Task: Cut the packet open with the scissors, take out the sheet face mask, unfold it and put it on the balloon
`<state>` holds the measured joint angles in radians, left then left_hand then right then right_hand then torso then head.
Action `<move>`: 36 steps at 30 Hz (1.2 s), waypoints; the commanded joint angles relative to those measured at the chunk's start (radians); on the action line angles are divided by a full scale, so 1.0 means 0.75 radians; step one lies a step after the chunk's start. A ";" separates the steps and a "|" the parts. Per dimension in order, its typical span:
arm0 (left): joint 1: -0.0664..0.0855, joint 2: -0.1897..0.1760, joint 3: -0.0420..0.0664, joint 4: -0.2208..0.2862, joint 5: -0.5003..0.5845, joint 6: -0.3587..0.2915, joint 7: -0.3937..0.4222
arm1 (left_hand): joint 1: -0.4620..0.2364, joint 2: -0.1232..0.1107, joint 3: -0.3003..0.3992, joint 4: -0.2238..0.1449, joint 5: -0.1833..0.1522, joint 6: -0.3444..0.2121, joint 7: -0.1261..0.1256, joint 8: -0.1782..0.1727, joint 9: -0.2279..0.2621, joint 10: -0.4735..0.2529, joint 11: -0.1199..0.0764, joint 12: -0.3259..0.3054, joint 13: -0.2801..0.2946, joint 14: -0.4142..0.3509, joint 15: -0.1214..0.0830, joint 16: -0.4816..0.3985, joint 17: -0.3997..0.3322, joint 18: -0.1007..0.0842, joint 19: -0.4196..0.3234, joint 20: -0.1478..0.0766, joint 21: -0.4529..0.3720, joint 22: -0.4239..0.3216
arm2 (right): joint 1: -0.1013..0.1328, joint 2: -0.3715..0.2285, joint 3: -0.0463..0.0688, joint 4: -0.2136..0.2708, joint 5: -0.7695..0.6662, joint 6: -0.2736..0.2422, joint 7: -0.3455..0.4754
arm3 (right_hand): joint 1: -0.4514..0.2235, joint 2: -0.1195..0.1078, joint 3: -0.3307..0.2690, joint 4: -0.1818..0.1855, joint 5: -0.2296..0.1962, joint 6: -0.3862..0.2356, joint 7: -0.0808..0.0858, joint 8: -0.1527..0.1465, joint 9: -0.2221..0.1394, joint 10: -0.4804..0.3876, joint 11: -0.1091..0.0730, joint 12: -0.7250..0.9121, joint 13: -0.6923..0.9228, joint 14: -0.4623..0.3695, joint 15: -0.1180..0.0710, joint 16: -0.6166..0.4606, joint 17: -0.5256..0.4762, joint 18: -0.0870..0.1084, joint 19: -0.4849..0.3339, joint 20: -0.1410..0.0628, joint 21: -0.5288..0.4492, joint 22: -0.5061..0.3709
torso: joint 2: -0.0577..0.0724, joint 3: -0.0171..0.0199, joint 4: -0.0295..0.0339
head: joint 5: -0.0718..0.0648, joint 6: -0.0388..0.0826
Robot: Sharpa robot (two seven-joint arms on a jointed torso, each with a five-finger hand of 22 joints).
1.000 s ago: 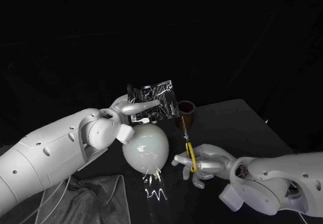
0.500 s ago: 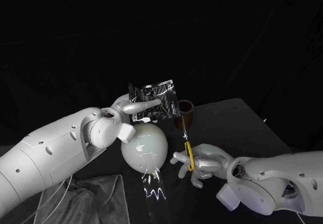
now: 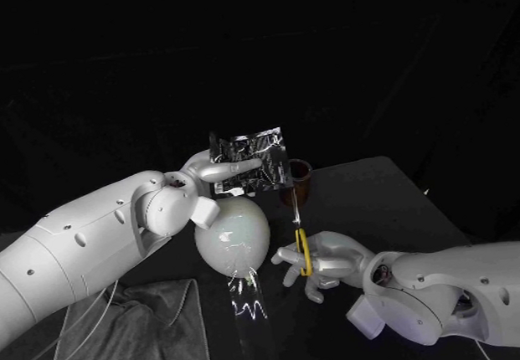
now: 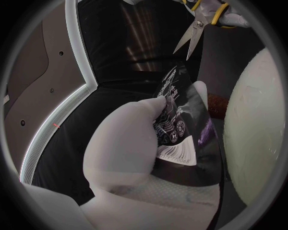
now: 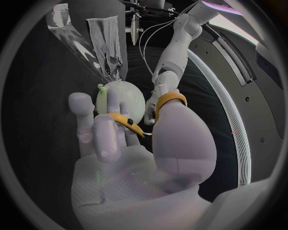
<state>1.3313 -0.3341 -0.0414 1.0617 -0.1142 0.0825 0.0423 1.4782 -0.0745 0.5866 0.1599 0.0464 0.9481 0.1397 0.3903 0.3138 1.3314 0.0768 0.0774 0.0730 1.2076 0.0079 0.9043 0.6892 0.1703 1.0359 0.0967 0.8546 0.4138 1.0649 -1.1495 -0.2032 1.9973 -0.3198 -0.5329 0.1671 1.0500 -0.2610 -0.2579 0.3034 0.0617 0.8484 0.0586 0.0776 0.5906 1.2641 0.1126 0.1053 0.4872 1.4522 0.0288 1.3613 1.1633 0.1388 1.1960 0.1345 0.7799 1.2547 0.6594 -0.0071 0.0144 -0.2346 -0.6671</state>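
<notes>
On my screen the packet [image 3: 249, 157], just above the centre of the frame, looks like glossy foil: dark, a little crinkled, with bright glints. The balloon [image 3: 233, 237] under it has a smooth, pale, rubber-like skin with a soft shine. The scissors [image 3: 301, 242] have bare polished metal blades and yellow plastic handles. The left hand [image 3: 217, 173] and the right hand [image 3: 327, 260] look like smooth, matt plastic. At the lower left I see a grey cloth [image 3: 139, 332], matt and wrinkled. Below the balloon there is a clear, shiny plastic film [image 3: 248, 303]. The worktop [image 3: 370, 192] is black and matt.
</notes>
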 commanded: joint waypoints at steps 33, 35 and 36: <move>0.002 -0.015 0.002 0.068 -0.055 0.113 -0.049 | -0.015 0.014 0.023 -0.013 0.003 -0.005 0.007 0.008 0.141 0.004 -0.006 -0.007 0.002 0.007 -0.006 0.037 0.015 0.016 -0.016 -0.002 0.044 0.025 | 0.016 -0.005 0.009 0.018 -0.077 0.013 -0.014 | 0.010 0.055 0.048 -0.002 -0.008 -0.214 0.193 0.051 -0.010 0.025 0.002 -0.033 -0.045 0.006 0.009 0.023 0.033 0.008 0.004 0.004 0.036 0.020 | -0.001 0.0007 -0.0003 | -0.011 0.009; 0.002 -0.018 0.002 0.071 -0.057 0.109 -0.047 | -0.015 0.014 0.024 -0.014 0.003 -0.005 0.007 0.008 0.141 0.003 -0.006 -0.007 0.002 0.007 -0.006 0.038 0.016 0.016 -0.016 -0.003 0.045 0.026 | 0.017 -0.006 0.010 0.019 -0.078 0.010 -0.015 | 0.009 0.059 0.051 -0.002 -0.009 -0.212 0.192 0.054 -0.011 0.027 0.002 -0.034 -0.047 0.007 0.009 0.025 0.035 0.008 0.005 0.005 0.037 0.021 | -0.001 0.0006 -0.0009 | -0.012 0.009; 0.002 -0.020 0.002 0.072 -0.058 0.105 -0.046 | -0.015 0.014 0.024 -0.014 0.003 -0.005 0.007 0.008 0.141 0.003 -0.006 -0.007 0.002 0.007 -0.006 0.038 0.016 0.016 -0.016 -0.003 0.045 0.026 | 0.017 -0.007 0.010 0.019 -0.078 0.009 -0.016 | 0.009 0.059 0.051 -0.002 -0.009 -0.212 0.192 0.054 -0.011 0.027 0.002 -0.034 -0.047 0.007 0.009 0.025 0.035 0.008 0.005 0.005 0.037 0.021 | -0.001 0.0007 -0.0010 | -0.013 0.009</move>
<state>1.3316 -0.3490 -0.0412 1.1119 -0.1491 0.1430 0.0045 1.4719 -0.0702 0.5963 0.1499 0.0449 0.9443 0.1363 0.3932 0.3177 1.3308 0.0772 0.0774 0.0736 1.2116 0.0076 0.9281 0.6999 0.1706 1.0323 0.0934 0.8819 0.4324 1.0770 -1.1540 -0.1969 2.0088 -0.3625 -0.5328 0.1523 1.0576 -0.2230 -0.2244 0.3006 0.0617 0.8400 0.0591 0.1147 0.5833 1.2776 0.1143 0.0838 0.4518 1.4557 0.0323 1.3740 1.1882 0.1307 1.1961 0.1345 0.8035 1.2702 0.6583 -0.0066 0.0144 -0.2435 -0.6600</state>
